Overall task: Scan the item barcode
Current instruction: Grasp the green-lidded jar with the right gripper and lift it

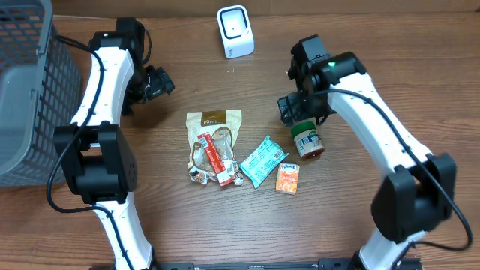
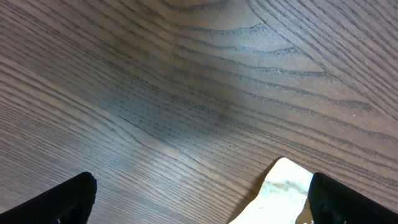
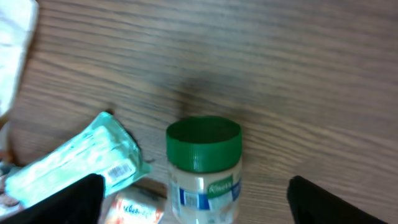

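Where the desk carries the jar just right of the teal packet, below the released right pincer (left pincer likewise released), it appears rigid, fairly heavy, slick-walled and possibly breakable, best gripped across the body below its green lid.

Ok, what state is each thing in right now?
Left gripper: open, empty.
Right gripper: open, empty.
Jar: upright, green lid on.
Teal packet: flat, barcode up.
Orange packet: flat.
Beige pouch: flat, red snack pack on top.
Scanner: upright.
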### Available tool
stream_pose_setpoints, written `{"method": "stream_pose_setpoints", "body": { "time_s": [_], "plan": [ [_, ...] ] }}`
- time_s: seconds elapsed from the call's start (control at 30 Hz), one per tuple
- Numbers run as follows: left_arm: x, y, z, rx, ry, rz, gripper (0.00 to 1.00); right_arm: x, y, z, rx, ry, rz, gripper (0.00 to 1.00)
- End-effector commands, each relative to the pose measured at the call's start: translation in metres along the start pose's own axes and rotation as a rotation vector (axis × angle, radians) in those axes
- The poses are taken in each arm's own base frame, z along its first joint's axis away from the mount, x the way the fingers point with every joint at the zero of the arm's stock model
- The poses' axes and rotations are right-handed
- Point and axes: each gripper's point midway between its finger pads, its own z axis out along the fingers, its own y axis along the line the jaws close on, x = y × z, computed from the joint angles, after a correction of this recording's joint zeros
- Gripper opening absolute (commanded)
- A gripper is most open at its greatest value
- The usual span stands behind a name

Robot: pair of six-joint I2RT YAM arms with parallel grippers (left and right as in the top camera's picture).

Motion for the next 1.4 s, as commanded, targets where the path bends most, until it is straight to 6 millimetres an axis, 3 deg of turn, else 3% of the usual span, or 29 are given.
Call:
{"method": "stream_pose_setpoints", "body": {
  "time_s": [0.0,0.3,0.83,1.17,1.37],
  "plan": [
    [-0.006,0.000,-0.011,0.006,-0.035,0.010,1.00,0.003,-0.004,0.022,0.028,0.060,0.029,0.90],
    [-0.006,0.000,-0.011,0.007,-0.035,0.010,1.00,0.017,-0.007,0.065,0.063,0.185,0.020,0.82],
    [-0.006,0.000,-0.011,0.006,-0.035,0.010,1.00,0.020,-0.010,0.092,0.091,0.174,0.018,0.82],
    [-0.006,-0.001,-0.011,0.006,-0.035,0.011,1.00,0.021,-0.010,0.092,0.091,0.174,0.017,0.70],
    [-0.006,-0.002,-0.011,0.007,-0.035,0.013,1.00,0.015,-0.009,0.078,0.079,0.166,0.031,0.65]
  ]
}}
